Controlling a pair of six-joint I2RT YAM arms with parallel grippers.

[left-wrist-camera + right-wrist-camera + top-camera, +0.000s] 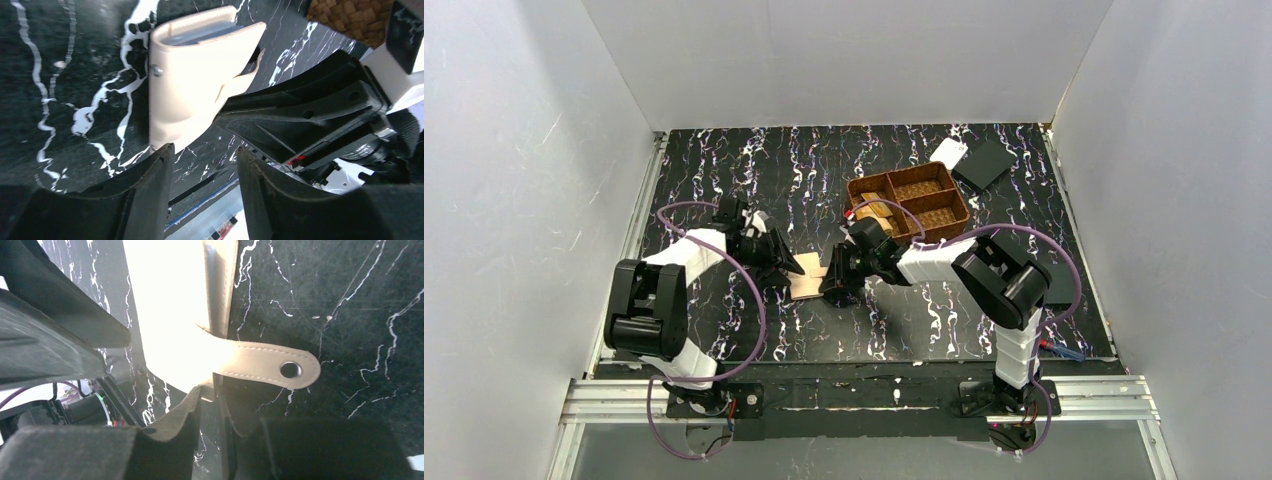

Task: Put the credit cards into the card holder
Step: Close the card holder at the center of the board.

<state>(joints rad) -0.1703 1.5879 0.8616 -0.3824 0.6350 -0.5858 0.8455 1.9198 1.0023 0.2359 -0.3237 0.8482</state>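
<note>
The card holder, a closed tan wallet, lies on the dark marbled table between my two grippers. In the left wrist view the card holder sits just past my left gripper, whose jaws stand apart with only table between them. In the right wrist view my right gripper has its jaws nearly together, pinching the card holder's near edge beside its snap strap. Golden-yellow credit cards lie in the left compartment of the woven basket. Seen from above, the left gripper and right gripper flank the wallet.
A white rectangular piece and a flat black square lie behind the basket. Another black square sits at the right, and a blue-and-red pen-like object is near the front right. White walls enclose three sides.
</note>
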